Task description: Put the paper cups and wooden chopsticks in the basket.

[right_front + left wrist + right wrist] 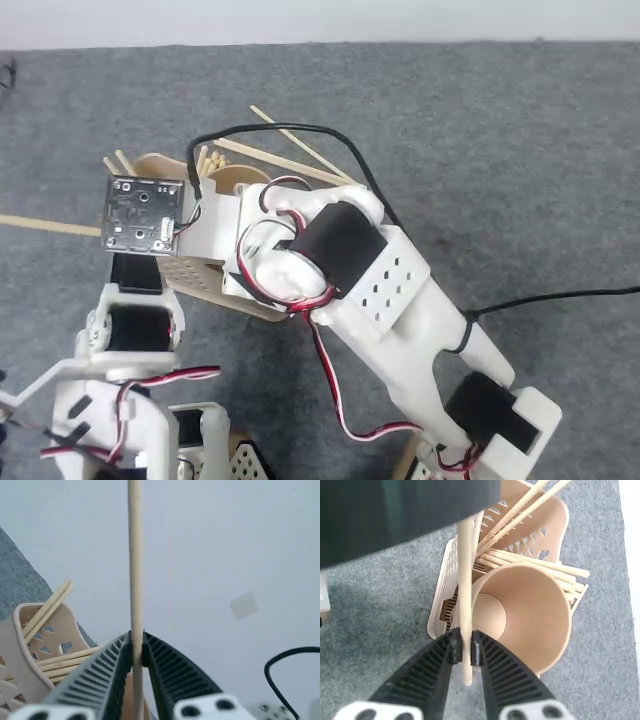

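L gripper (136,650) clamps one chopstick (134,555). R gripper (465,647) pinches the same chopstick (465,580) above the basket (446,572), at 9 o'clock of centre in high view, paper cup (535,615) already inside. I'd open R, swing L's tip inboard past the cup rim, lower, then let go so it doesn't bounce out.

Grey carpet (520,150), white wall (400,20)

- Grey, felt-like mat (520,150) covering the table.
- Plain white wall (320,20) along the mat's far edge.
- Small pale square patch (244,605) on that wall.
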`<action>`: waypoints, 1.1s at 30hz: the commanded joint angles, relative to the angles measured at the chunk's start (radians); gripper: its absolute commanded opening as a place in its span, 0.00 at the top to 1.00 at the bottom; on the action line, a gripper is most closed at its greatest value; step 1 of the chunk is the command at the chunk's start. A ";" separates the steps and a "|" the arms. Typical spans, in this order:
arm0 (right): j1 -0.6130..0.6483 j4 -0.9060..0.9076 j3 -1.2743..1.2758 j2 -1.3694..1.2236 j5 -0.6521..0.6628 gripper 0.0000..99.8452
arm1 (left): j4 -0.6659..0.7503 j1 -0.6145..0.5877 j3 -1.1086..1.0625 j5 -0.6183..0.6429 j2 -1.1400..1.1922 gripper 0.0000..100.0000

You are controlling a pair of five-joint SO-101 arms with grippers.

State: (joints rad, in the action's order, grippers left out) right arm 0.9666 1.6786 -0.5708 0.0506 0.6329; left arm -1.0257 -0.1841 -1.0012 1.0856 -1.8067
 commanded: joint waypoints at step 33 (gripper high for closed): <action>-0.506 0.110 -0.002 0.237 -0.009 0.79 | 0.738 -0.163 -0.274 -0.400 -0.006 0.99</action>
State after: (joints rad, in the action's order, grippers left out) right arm 0.5355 1.7553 -0.5677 0.2470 0.6268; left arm -0.4196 -0.3406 -1.1715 0.7986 -1.8067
